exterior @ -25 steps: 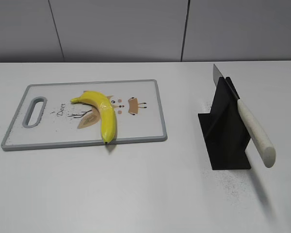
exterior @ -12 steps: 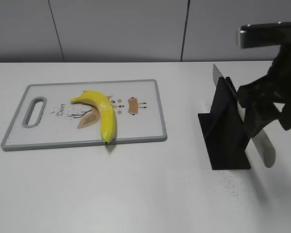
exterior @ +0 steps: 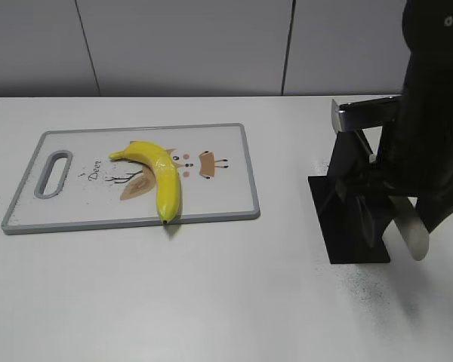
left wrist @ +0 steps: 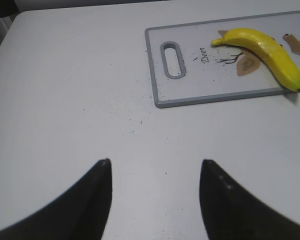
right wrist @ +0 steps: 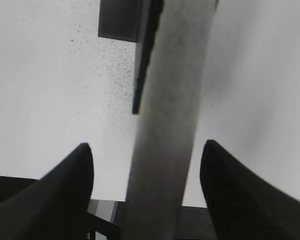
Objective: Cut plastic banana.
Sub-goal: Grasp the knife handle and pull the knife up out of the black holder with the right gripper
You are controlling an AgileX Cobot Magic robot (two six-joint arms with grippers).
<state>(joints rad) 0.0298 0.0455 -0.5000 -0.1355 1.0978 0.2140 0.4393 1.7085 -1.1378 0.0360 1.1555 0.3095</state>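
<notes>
A yellow plastic banana (exterior: 157, 175) lies on the white, grey-rimmed cutting board (exterior: 226, 204) at the left. A knife with a cream handle (exterior: 413, 237) leans in a black stand (exterior: 351, 226) at the right, blade tip (exterior: 337, 113) pointing up. My right gripper (exterior: 409, 215) has come down over the handle. In the right wrist view it (right wrist: 146, 150) is open, with the handle (right wrist: 170, 115) between its fingers and a gap on each side. My left gripper (left wrist: 155, 162) is open and empty over bare table; the banana (left wrist: 265, 52) and board (left wrist: 190, 90) lie ahead to its right.
The white table (exterior: 211, 302) carries fine dark specks around the stand and near the board. A grey panelled wall (exterior: 181, 45) runs behind the table's far edge. The right arm (exterior: 434, 113) hides most of the knife and part of the stand.
The right arm has come in from the right and lowered over the knife handle, now straddling it. The banana, board and stand have not moved.
</notes>
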